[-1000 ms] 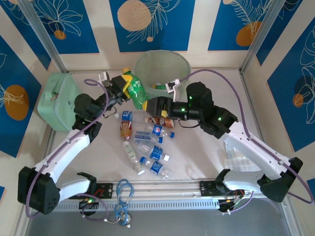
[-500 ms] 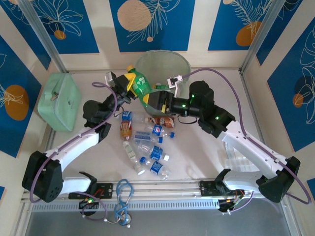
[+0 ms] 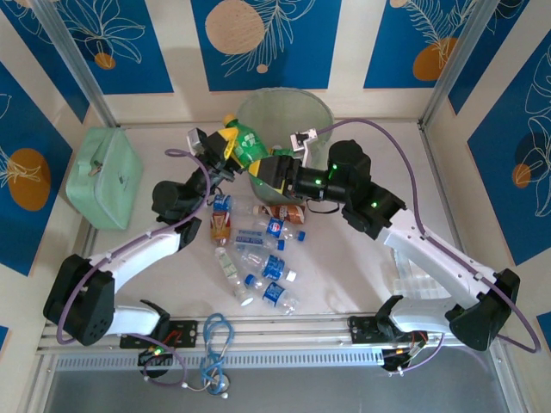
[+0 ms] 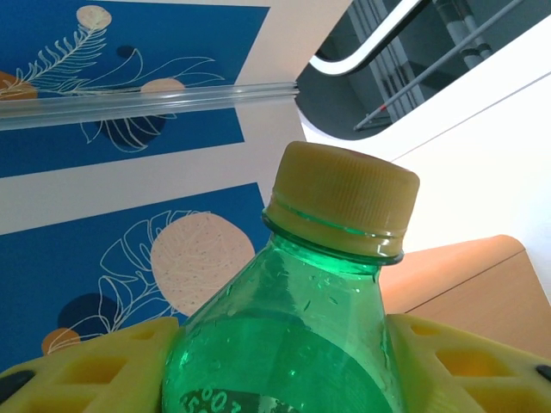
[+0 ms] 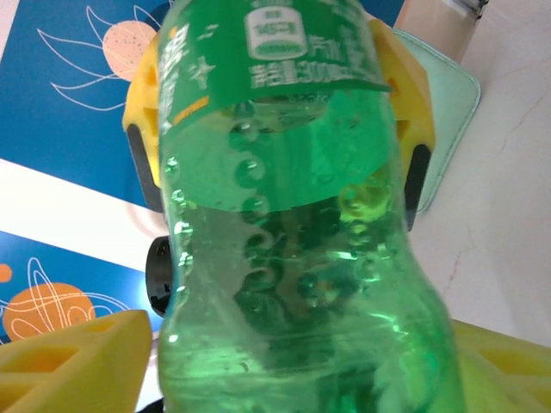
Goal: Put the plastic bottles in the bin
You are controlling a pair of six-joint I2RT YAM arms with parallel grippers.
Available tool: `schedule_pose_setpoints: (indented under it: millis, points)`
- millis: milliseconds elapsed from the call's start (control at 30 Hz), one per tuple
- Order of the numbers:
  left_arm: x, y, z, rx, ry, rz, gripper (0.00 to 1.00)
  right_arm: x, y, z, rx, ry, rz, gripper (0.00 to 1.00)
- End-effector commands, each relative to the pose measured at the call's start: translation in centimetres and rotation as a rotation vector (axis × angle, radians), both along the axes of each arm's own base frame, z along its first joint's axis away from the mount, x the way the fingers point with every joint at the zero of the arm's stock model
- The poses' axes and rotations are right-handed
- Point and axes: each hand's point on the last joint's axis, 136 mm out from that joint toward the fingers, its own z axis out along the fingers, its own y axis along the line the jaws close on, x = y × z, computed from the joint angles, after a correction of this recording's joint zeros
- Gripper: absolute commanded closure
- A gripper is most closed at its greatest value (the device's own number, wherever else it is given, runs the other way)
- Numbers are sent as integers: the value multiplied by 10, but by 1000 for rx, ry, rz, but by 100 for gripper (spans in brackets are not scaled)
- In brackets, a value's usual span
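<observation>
A green bottle (image 3: 244,144) with a yellow cap is held up at the near left rim of the bin (image 3: 320,110), a pale green bucket. My left gripper (image 3: 225,151) is shut on it just below the neck; its yellow fingers (image 4: 95,366) press both sides of the green bottle (image 4: 288,335). My right gripper (image 3: 263,169) has its fingers (image 5: 73,366) close on either side of the lower body of the green bottle (image 5: 284,258); contact is unclear. Several more plastic bottles (image 3: 258,249) lie on the table below.
A flat mint-green case (image 3: 103,176) lies at the left. A brown-labelled bottle (image 3: 282,212) lies under the right arm. A blue cable (image 3: 215,340) hangs over the front rail. Walls close in the table at the back and sides.
The left arm has carried the green bottle up and right towards the bin. The right gripper has come in round the bottle's lower body and its jaws have narrowed.
</observation>
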Motion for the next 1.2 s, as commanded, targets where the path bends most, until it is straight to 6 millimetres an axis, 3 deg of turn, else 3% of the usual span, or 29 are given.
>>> schedule_pose_setpoints:
  millis: [0,400,467,567,633,867,1033,1167]
  points:
    - [-11,5,16,-56,-68,2,59,0,2,1,15,-11,9,30]
    - [-6,-2,-1,13,-32,7,57,0,-1,2,-8,-16,-5,45]
    - [-7,-4,-3,41,-34,6,40,0,-2,2,-19,-20,-10,47]
    - [-9,-6,-4,121,-68,24,2,1,-5,5,-42,-26,-30,47]
    - [-9,-5,-6,234,-86,42,0,3,-10,9,-66,-34,-50,47]
    - [-21,34,-13,799,-106,280,0,24,-38,17,-205,-3,-168,50]
    - [-29,85,-40,1185,-24,455,0,54,-57,13,-274,63,-224,50]
    - [-36,99,-64,1313,22,452,0,81,-68,10,-334,83,-251,51]
